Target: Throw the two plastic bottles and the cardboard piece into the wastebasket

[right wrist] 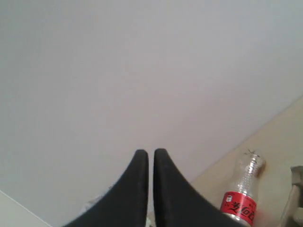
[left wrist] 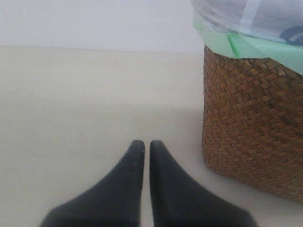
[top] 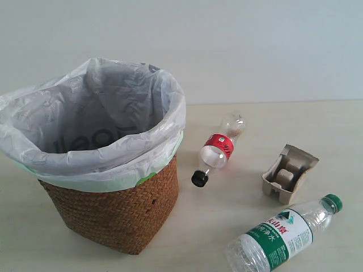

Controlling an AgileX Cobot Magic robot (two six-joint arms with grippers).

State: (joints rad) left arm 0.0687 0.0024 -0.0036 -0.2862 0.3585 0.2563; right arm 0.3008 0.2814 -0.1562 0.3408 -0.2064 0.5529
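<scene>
L gripper: fingers pressed together, only a thin slit between, nothing held. It's over the table, wastebasket just beside. Ext view: wastebasket upright at left, bag liner folded over rim, green edge. Small bottle (red label, black cap) lies on its side near the basket, not touching. Cardboard piece is right of it, apart. Big bottle (green cap) lies front-right. R gripper: fingers together, empty, pointed at the wall.

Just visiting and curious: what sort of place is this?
Probably a lab test bench, not a home: a plain pale table against a blank wall, holding a bag-lined wastebasket and staged litter: green-capped bottle, black-capped bottle, cardboard piece.
</scene>
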